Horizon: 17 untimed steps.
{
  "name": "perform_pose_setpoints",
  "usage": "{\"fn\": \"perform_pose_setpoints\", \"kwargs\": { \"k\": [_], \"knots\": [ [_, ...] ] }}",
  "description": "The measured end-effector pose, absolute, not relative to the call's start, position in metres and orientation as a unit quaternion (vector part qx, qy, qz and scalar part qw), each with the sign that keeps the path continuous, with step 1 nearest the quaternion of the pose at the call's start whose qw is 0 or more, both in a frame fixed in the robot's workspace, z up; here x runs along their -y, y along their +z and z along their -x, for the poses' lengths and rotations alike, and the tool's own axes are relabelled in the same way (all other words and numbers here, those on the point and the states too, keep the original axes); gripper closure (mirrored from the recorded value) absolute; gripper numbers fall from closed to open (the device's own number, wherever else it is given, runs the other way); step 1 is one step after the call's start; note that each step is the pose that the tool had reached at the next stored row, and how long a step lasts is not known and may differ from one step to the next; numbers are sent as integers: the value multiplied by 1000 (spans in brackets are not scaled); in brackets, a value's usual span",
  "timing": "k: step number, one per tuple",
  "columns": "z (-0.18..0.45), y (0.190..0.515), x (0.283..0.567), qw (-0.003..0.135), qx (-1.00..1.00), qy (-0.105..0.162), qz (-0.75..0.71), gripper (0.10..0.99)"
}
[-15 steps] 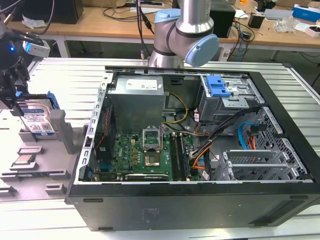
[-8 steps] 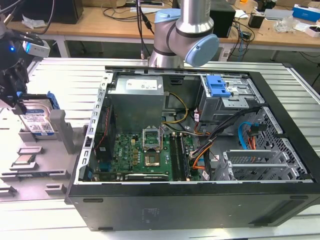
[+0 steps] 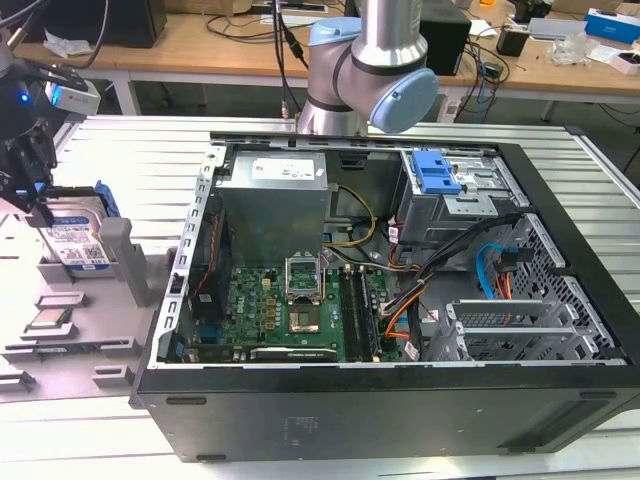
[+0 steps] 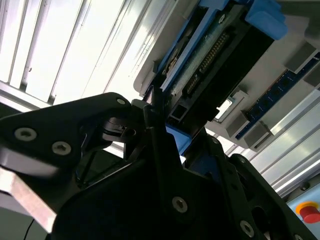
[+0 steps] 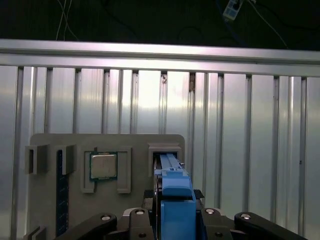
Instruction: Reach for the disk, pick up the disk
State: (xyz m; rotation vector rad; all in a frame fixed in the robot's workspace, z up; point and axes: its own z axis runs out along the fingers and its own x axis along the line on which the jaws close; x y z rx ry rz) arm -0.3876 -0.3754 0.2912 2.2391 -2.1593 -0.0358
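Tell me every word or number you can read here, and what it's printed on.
Nothing can be read for certain.
Label on the disk: print too small to read.
Label on the power supply: too small to read.
Lid of the CPU chip: markings too faint to read.

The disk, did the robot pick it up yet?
Not yet. Reaching looks done: the gripper is right at the top of the disk, whose blue carrier looms close in the first wrist view. It seems to grip it. Lifting is left: the disk stands in its slot in the gray holder.
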Motion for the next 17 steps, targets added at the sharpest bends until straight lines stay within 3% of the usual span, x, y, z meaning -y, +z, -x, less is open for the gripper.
{"fn": "perform_pose_setpoints", "kwargs": {
  "k": [17],
  "knots": [
    [387, 302, 375, 15, 693, -12, -720, 718]
  ]
}}
